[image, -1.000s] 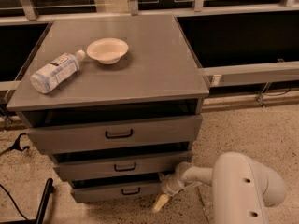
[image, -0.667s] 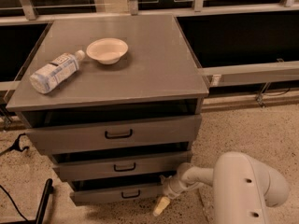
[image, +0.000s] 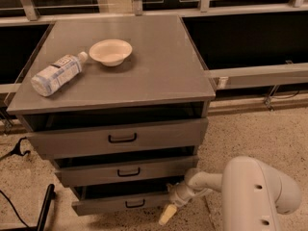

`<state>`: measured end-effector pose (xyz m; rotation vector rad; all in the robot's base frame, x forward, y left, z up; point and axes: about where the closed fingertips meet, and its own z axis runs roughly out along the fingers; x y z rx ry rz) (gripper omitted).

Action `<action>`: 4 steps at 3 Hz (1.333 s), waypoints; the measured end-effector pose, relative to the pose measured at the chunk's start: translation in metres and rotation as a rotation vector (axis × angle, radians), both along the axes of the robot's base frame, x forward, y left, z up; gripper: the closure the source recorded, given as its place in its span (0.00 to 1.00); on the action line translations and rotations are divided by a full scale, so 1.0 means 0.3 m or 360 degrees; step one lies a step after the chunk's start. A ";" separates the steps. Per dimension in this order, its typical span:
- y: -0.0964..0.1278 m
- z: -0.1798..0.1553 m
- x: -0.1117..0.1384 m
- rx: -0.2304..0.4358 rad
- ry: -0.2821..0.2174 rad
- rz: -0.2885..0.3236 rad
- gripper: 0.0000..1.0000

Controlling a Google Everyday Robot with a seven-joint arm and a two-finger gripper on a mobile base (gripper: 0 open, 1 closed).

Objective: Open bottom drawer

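The grey cabinet (image: 159,76) has three drawers. The bottom drawer (image: 106,204) is the lowest, with a small black bar handle (image: 134,204). It stands pulled out a little, with a dark gap above its front. My gripper (image: 169,211) is at the drawer's right end, low by the floor. One pale fingertip (image: 166,215) points down toward the floor, just right of the drawer front. The white arm (image: 250,191) reaches in from the lower right. The middle drawer (image: 127,170) and top drawer (image: 120,138) also stand slightly out.
A plastic water bottle (image: 55,74) lies on its side on the cabinet top, next to a white bowl (image: 110,51). A black cable and a black leg (image: 45,206) are on the speckled floor at the lower left. Rails and dark window panels run behind.
The bottom drawer has come out slightly further toward the front. My gripper has stayed at its right end and shifted a little with it.
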<state>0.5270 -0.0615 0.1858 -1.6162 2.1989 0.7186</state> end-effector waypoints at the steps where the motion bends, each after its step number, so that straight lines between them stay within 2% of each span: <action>1: 0.000 0.008 0.000 0.0000 0.0000 0.0000 0.00; 2: -0.020 0.030 -0.077 0.0042 0.0142 -0.0027 0.00; 4: -0.045 0.094 -0.220 0.0203 0.0453 -0.0032 0.00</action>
